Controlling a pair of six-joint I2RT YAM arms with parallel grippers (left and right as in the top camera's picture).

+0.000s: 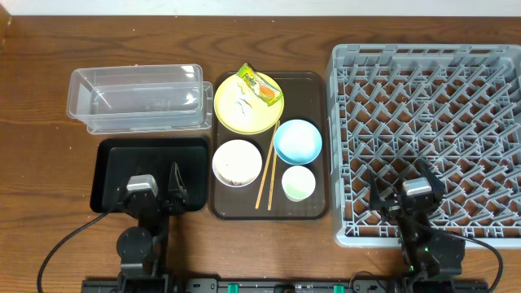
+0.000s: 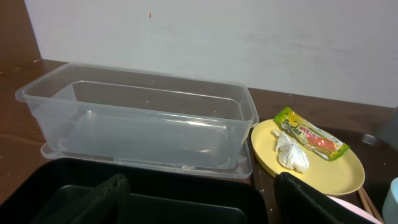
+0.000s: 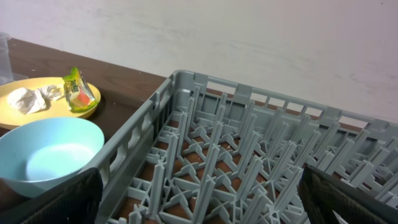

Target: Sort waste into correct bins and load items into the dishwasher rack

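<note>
The left claw point(image 2: 205, 208) and right claw point(image 3: 205, 208) are held wide open, empty. The wrapper point(image 2: 311, 135) and tissue point(image 2: 291, 152) are staged ahead-right of the left claw, presumably for first pickup.

Two black arms down at the near edge, each topped with a pale grey block point(image 1: 142, 185) at the wrist. The left hand point(image 1: 152, 187) and the right hand point(image 1: 404, 192) carry matte black, wedge-shaped fingers point(image 2: 93, 200). A thin black cable point(image 1: 61, 244) loops away from each base. Tiny green lights point(image 1: 422, 242) glow low on the right arm.
</note>
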